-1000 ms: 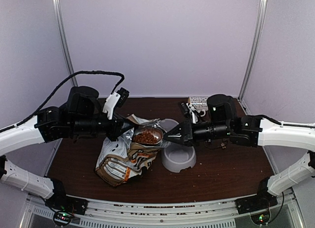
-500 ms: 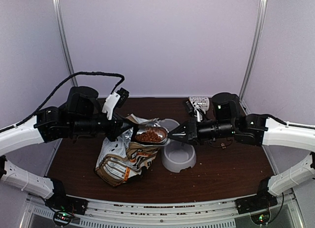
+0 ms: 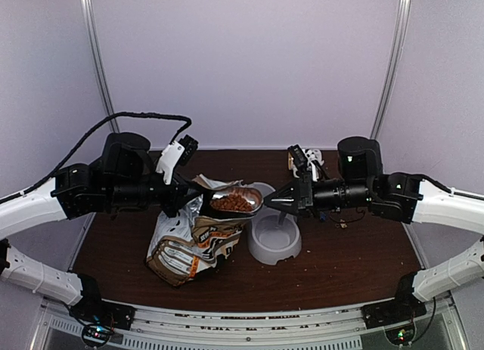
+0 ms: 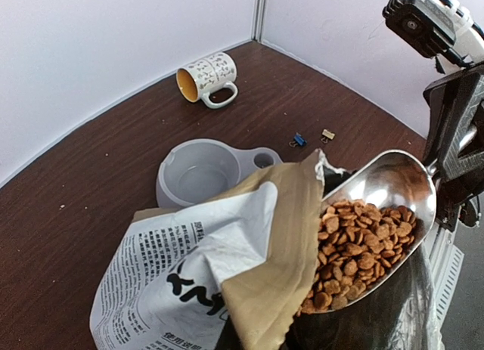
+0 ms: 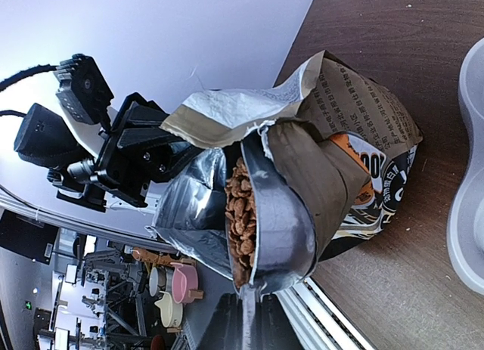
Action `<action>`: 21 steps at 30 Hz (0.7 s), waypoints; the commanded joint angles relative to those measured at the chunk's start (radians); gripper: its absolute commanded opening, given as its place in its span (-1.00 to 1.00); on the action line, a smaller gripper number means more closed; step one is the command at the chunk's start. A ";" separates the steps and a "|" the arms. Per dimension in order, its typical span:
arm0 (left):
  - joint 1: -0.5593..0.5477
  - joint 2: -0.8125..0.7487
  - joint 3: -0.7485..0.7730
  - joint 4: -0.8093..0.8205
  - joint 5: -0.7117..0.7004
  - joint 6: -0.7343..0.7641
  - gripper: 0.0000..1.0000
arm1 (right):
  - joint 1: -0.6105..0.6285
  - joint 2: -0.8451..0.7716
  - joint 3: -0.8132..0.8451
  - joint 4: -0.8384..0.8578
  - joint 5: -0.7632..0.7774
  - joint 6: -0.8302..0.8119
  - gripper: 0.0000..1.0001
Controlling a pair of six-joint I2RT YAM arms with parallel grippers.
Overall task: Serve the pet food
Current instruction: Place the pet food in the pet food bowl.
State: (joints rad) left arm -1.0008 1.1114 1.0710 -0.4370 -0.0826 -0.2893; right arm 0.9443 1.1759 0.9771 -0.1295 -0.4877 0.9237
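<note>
The pet food (image 3: 234, 202) is a heap of reddish-brown kibble in a shiny metal scoop (image 3: 249, 197), held level just above the open mouth of the printed paper bag (image 3: 185, 248). My right gripper (image 3: 278, 203) is shut on the scoop's handle. My left gripper (image 3: 193, 202) is shut on the bag's upper edge and holds the mouth open. In the left wrist view the kibble (image 4: 361, 240) fills the scoop (image 4: 389, 180) beside the bag flap (image 4: 280, 244), which hides my fingers. In the right wrist view the scoop (image 5: 281, 218) shows edge-on with kibble (image 5: 242, 210).
The grey double bowl (image 3: 274, 246) stands right of the bag, below the right gripper; it looks empty in the left wrist view (image 4: 198, 171). A patterned mug (image 4: 208, 76) lies on its side at the back. Two binder clips (image 4: 299, 140) lie near it.
The right gripper has drawn the full scoop slightly right, towards the bowl. The left gripper keeps the bag where it was.
</note>
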 commanded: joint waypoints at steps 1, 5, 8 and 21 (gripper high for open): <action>-0.001 -0.033 0.054 0.107 -0.081 -0.009 -1.00 | -0.016 0.002 0.009 0.057 -0.037 0.006 -1.00; 0.014 -0.025 0.074 0.048 -0.192 -0.074 -1.00 | -0.016 -0.021 0.011 0.079 -0.070 0.013 -1.00; 0.021 -0.034 0.068 0.071 -0.172 -0.081 -1.00 | -0.018 -0.033 0.007 0.106 -0.082 0.035 -1.00; 0.022 -0.037 0.082 0.093 -0.161 -0.073 -1.00 | -0.030 -0.076 -0.021 0.226 -0.092 0.143 -1.00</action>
State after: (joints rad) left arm -0.9890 1.1027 1.0904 -0.4885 -0.1963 -0.3466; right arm 0.9283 1.1503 0.9741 -0.0025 -0.5690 1.0199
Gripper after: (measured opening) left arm 0.019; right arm 0.090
